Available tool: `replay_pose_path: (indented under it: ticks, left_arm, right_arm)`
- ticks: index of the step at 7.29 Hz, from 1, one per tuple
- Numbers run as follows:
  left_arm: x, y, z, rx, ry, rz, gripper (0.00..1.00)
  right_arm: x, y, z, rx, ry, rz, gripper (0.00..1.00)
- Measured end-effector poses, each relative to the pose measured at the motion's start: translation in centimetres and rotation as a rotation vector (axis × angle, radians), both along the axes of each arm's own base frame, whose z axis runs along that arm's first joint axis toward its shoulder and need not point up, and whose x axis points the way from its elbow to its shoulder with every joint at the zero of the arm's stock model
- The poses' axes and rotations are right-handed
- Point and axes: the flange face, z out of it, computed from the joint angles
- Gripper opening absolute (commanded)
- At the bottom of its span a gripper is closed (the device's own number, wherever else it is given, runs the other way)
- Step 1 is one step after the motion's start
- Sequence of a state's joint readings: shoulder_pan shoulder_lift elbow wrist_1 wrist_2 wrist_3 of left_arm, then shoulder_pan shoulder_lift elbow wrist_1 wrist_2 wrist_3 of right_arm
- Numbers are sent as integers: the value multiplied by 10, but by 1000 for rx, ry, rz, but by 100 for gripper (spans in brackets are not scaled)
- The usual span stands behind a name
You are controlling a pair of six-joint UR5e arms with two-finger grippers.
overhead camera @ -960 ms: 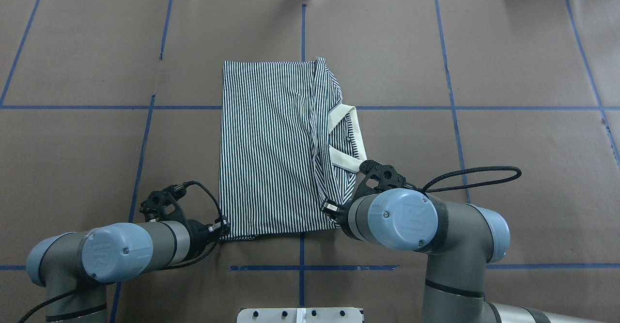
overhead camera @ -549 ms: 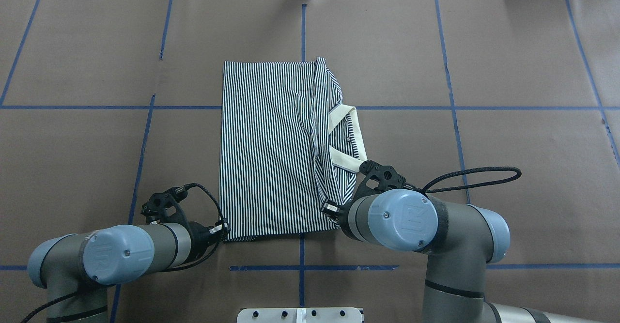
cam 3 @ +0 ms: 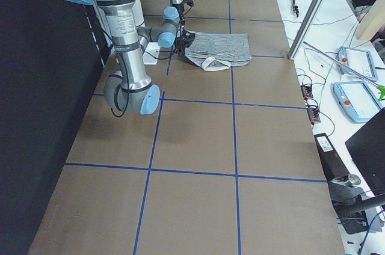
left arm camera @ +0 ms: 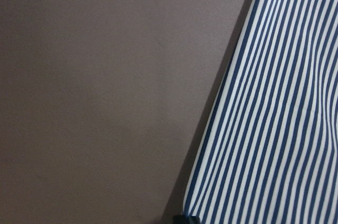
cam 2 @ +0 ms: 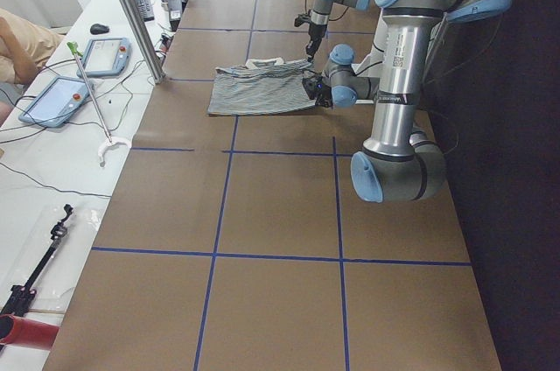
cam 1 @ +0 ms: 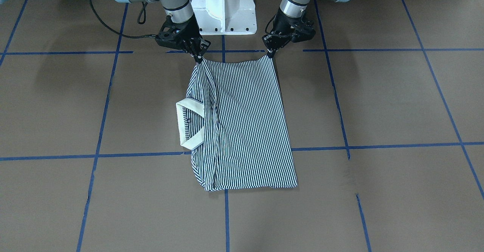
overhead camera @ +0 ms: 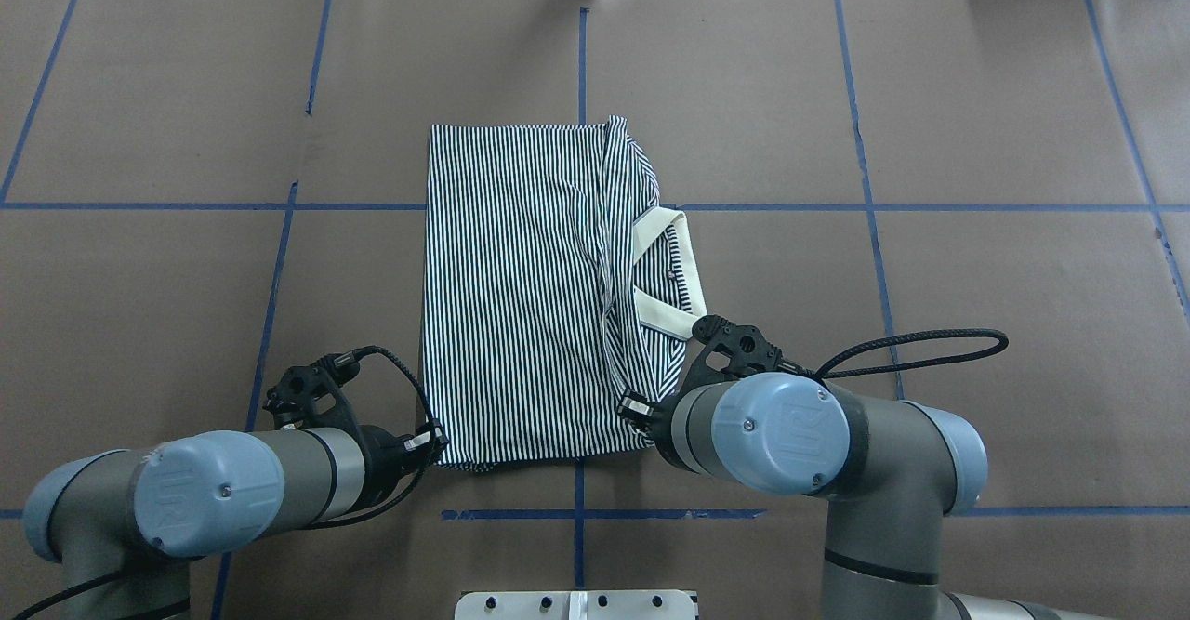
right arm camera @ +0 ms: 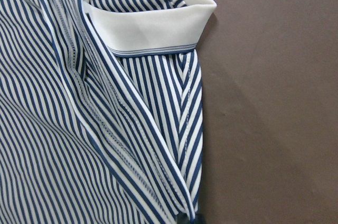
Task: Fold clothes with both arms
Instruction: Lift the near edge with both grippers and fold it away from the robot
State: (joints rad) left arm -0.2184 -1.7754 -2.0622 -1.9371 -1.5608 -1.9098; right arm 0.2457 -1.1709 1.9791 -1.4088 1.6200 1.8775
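**Overhead view, robot at 6 o'clock.** The striped polo shirt (overhead camera: 521, 285) lies folded lengthwise into a tall rectangle at the centre of the brown table (overhead camera: 976, 118). Its cream collar (overhead camera: 694, 267) juts from the 3 o'clock edge. The left end effector (cam 1: 269, 54) is pinched together on the shirt's 7 o'clock corner. The right end effector (cam 1: 198, 57) is pinched together on the 5 o'clock corner (in the front-facing view the hem between the two dips slightly). The 12 o'clock edge rests flat on the table. Blue tape lines (overhead camera: 930, 206) divide the table into a grid.
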Motion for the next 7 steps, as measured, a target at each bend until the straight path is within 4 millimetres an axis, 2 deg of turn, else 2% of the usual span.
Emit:
replay_pose_path:
  ticks: [1,2,3,4,5,7]
  left_arm:
    - [-18,5,-23,0,13,7,0]
    - [-34,6,-46,-1,25,18,0]
    - [-43,-10,-67,13,28,7,0]
    - [-45,-45,-81,50,15,-24,0]
    - [-49,-89,-87,92,-12,-49,0]
    - [-55,-178,-78,162,-89,-86,0]
  right_arm:
    - [26,10,-13,-12,-17,4,0]
    - [52,10,-35,-20,-7,16,0]
    - [57,-6,-55,-16,27,35,0]
    - [53,-38,-68,4,62,62,0]
    - [52,-80,-77,23,91,88,0]
    - [34,-173,-94,18,125,122,0]
